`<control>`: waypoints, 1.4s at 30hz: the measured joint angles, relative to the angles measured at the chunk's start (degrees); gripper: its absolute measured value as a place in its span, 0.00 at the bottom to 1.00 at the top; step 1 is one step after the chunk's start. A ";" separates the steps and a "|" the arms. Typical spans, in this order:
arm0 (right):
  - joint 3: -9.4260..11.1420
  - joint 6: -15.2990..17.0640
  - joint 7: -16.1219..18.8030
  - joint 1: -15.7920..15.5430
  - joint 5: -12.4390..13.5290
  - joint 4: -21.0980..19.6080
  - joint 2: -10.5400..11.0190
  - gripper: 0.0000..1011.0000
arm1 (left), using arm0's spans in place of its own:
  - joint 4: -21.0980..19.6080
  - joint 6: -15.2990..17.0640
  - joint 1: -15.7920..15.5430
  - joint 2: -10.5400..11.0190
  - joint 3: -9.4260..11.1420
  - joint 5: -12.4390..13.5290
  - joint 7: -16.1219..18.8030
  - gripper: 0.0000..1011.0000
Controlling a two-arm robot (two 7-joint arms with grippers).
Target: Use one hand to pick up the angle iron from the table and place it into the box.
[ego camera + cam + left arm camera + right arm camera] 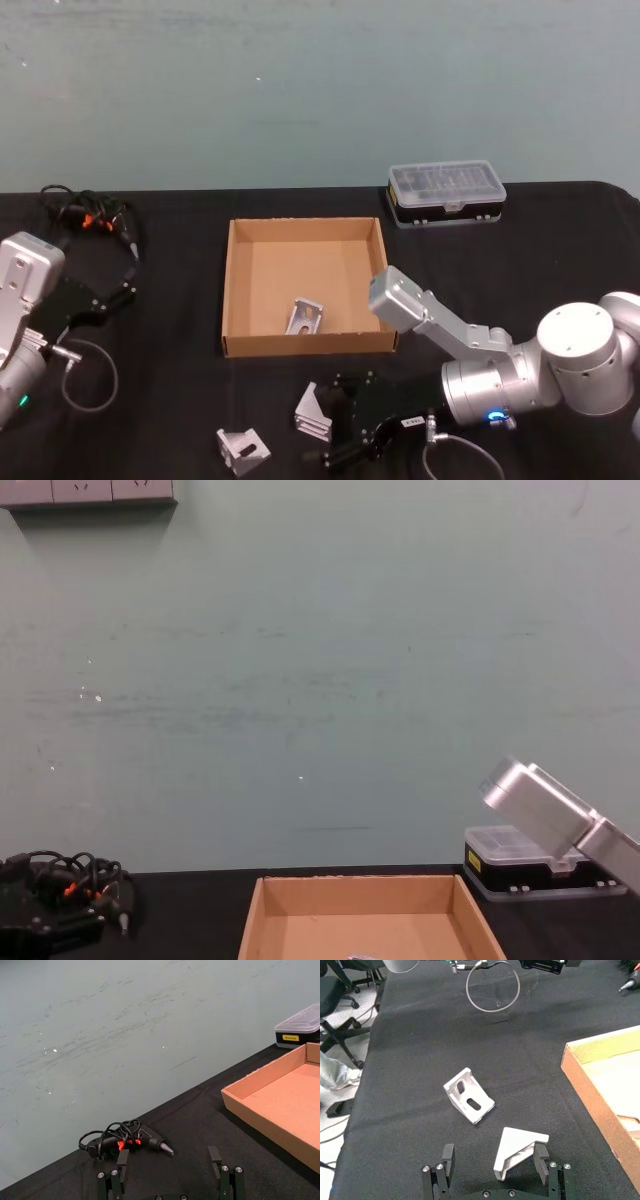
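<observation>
You can't read the white label [410, 423] on your right gripper [494, 1155], nor the yellow label [290, 1037] on the clear-lidded black plastic case [446, 190]. The right wrist view shows its fingers [448, 1156] spread astride a silver metal angle iron [520, 1147] on the matte black surface [560, 250], near the front wall of the shallow brown cardboard box [232, 290], with open surface between them. Your left gripper [170, 1160] hangs at the left, fingers spread.

The right gripper [328, 425] is long and black with a small white label [411, 423], screws [440, 1166] at its finger bases, and behind it a silver cylindrical wrist [480, 392] with a blue glowing ring [492, 417] and a looped grey cable [427, 458].
</observation>
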 joint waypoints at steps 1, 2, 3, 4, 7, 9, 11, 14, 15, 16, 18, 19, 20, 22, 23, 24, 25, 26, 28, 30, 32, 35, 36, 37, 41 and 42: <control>-0.08 0.20 0.00 0.13 0.01 0.12 -0.08 0.99 | 0.00 0.00 0.00 0.00 0.00 0.00 0.00 0.99; -0.11 0.29 -0.01 0.18 0.03 0.18 -0.13 0.99 | 0.00 0.00 0.00 0.00 0.00 0.00 0.00 0.99; -0.14 0.37 -0.01 0.25 0.04 0.28 -0.18 0.99 | 0.00 0.00 0.00 0.00 0.00 0.00 0.00 0.99; -0.17 0.44 -0.01 0.33 0.06 0.37 -0.22 0.99 | 0.00 0.00 0.00 0.00 0.00 0.00 0.00 0.99; -0.27 0.70 -0.19 0.57 0.11 0.68 -0.46 0.99 | 0.00 0.00 0.00 0.00 0.00 0.00 0.00 0.99; -0.32 0.83 -0.29 0.68 0.12 0.83 -0.58 0.99 | 0.00 0.00 0.00 0.00 0.00 0.00 0.00 0.99; -0.35 0.93 -0.33 0.75 0.14 0.93 -0.66 0.99 | 0.00 0.00 0.00 0.00 -0.01 0.00 0.00 0.99; -0.35 0.93 -0.32 0.71 0.15 0.91 -0.62 0.99 | 0.00 0.00 0.00 0.00 0.00 0.00 0.00 0.99; -0.35 0.93 -0.33 0.71 0.15 0.90 -0.61 0.99 | 0.00 0.00 0.00 0.00 0.00 0.00 0.00 0.99; -0.34 0.92 -0.32 0.70 0.15 0.89 -0.60 0.99 | 0.00 0.00 0.00 0.00 0.00 0.00 0.00 0.99; -0.32 0.90 -0.32 0.68 0.15 0.87 -0.58 0.99 | 0.00 0.00 0.00 0.00 0.00 0.00 0.00 0.99; -0.32 0.90 -0.32 0.68 0.15 0.86 -0.58 0.98 | 0.00 0.00 0.00 0.00 0.00 0.00 0.00 0.99; -0.31 0.88 -0.32 0.66 0.15 0.84 -0.56 0.97 | 0.00 0.00 0.00 0.00 0.00 0.00 0.00 0.99; -0.30 0.85 -0.32 0.65 0.15 0.82 -0.56 0.94 | 0.00 0.00 0.00 0.00 0.00 0.00 0.00 0.99; -0.29 0.83 -0.31 0.65 0.15 0.82 -0.56 0.92 | 0.00 0.00 0.00 0.00 0.00 0.00 0.00 0.99; -0.29 0.82 -0.31 0.64 0.15 0.81 -0.55 0.90 | 0.00 0.00 0.00 0.00 0.00 0.00 0.00 0.99; -0.28 0.82 -0.31 0.64 0.15 0.81 -0.55 0.87 | 0.00 0.00 0.00 0.00 0.00 0.00 0.00 0.99; -0.27 0.80 -0.31 0.63 0.15 0.79 -0.54 0.83 | 0.00 0.00 0.00 0.00 0.00 0.00 0.00 0.99; -0.27 0.78 -0.31 0.63 0.15 0.78 -0.53 0.80 | 0.00 0.00 0.00 0.00 0.00 0.00 0.00 0.99; -0.25 0.76 -0.30 0.61 0.15 0.77 -0.53 0.73 | 0.00 0.00 0.00 0.00 0.00 0.00 0.00 0.99; -0.23 0.75 -0.30 0.60 0.15 0.75 -0.51 0.67 | 0.00 0.00 0.00 0.00 0.00 0.00 0.00 0.99; -0.22 0.74 -0.30 0.58 0.15 0.74 -0.50 0.59 | 0.00 0.00 0.00 0.00 0.00 0.00 0.00 0.99; -0.22 0.74 -0.30 0.58 0.15 0.73 -0.50 0.53 | 0.00 0.00 0.00 0.00 0.00 0.00 0.00 0.99; -0.22 0.73 -0.30 0.57 0.15 0.72 -0.49 0.51 | 0.00 0.00 0.00 0.00 0.00 0.00 0.00 0.99; -0.21 0.71 -0.30 0.57 0.15 0.71 -0.48 0.39 | 0.00 0.00 0.00 0.00 0.00 0.00 0.00 0.99; -0.21 0.70 -0.30 0.57 0.15 0.71 -0.48 0.35 | 0.00 0.00 0.00 0.00 0.00 0.00 0.00 0.99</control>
